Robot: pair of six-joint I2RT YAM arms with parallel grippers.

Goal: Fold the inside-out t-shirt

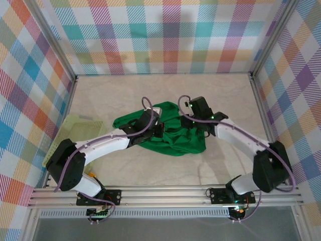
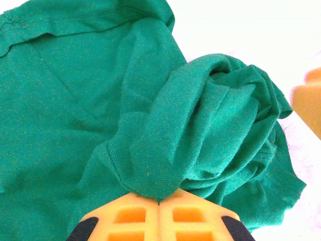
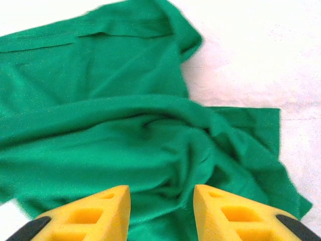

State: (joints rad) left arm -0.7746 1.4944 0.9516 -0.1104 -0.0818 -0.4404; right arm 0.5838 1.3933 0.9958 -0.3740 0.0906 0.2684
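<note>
The bright green inside-out t-shirt (image 1: 175, 143) lies crumpled in the middle of the table. My left gripper (image 1: 154, 128) sits over its left part. In the left wrist view the orange fingers are pressed together at their tips (image 2: 160, 201), shut on a thick rolled fold of the t-shirt (image 2: 165, 150). My right gripper (image 1: 192, 116) hovers over the shirt's upper right part. In the right wrist view it (image 3: 162, 201) stands open, with bunched cloth (image 3: 125, 145) below the gap and nothing pinched between the fingers.
A pale yellow-green mesh basket (image 1: 75, 131) stands at the table's left edge, beside the left arm. Bare pale tabletop (image 1: 165, 93) surrounds the shirt. Checked walls enclose the back and both sides. An orange finger of the right gripper (image 2: 311, 100) shows close to the bunched fold.
</note>
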